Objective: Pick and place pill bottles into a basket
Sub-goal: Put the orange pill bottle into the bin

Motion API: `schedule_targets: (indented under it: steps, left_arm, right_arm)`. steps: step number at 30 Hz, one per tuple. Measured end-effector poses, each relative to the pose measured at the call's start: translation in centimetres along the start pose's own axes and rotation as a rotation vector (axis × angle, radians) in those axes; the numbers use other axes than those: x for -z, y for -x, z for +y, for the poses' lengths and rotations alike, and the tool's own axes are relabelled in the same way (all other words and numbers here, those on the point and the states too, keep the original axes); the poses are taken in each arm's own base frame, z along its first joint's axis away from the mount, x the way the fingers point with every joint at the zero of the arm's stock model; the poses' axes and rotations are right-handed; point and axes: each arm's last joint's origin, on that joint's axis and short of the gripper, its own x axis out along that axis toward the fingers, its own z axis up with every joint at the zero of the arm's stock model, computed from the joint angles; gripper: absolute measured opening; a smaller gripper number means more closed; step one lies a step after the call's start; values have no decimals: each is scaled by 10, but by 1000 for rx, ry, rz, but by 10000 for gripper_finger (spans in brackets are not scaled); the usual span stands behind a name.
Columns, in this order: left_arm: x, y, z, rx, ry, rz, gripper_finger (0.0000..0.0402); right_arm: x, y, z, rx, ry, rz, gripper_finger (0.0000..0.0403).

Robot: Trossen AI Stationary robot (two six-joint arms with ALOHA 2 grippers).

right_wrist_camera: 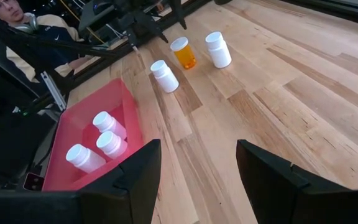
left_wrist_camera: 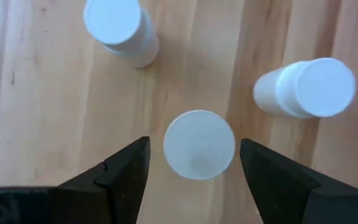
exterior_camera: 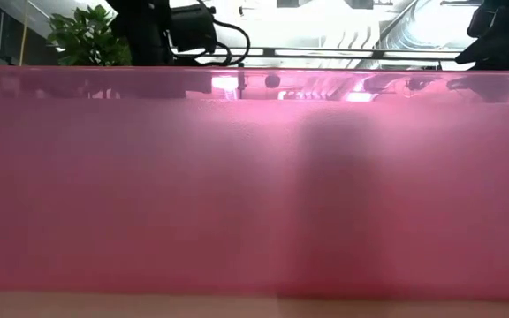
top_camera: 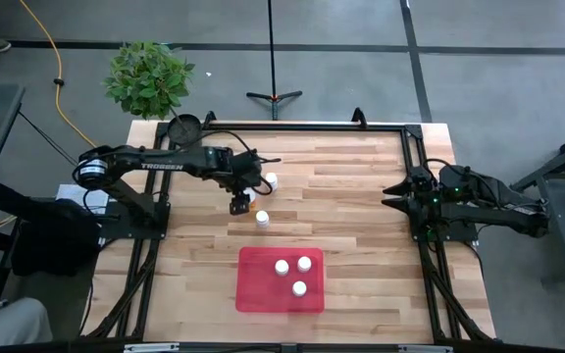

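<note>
The dark left gripper (top_camera: 240,204) is hovering in the upper-middle of the high view over the pale wooden slatted table (top_camera: 361,235). Its two fingers are standing apart above an orange-bodied pill bottle with a round white cap (left_wrist_camera: 199,144), which is standing on the table just below without clearly touching either finger (left_wrist_camera: 126,171). Two more white-capped white pill bottles are standing on the wood near it, one (left_wrist_camera: 120,28) at the upper left of the left wrist view and another (left_wrist_camera: 306,87) at its right.

The flat red rectangular plastic basket (top_camera: 255,294) is lying at the lower centre of the high view, holding three white-capped bottles (top_camera: 298,288) close together.

The dark right gripper (top_camera: 392,195) is waiting at the table's right edge, its fingers (right_wrist_camera: 135,171) partly open.
</note>
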Motion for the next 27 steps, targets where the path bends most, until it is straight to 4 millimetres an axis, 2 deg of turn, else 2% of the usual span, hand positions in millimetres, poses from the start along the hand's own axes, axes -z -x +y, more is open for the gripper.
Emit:
schedule_targets:
  steps: [19, 27]
  left_arm:
    - [-1, 0, 1, -28, 2, -5, 285]
    - [0, 0, 1, -28, 103, -4, 285]
  right_arm:
    - [0, 0, 0, 1, 0, 1, 199]
    - [0, 0, 0, 7, 0, -2, 199]
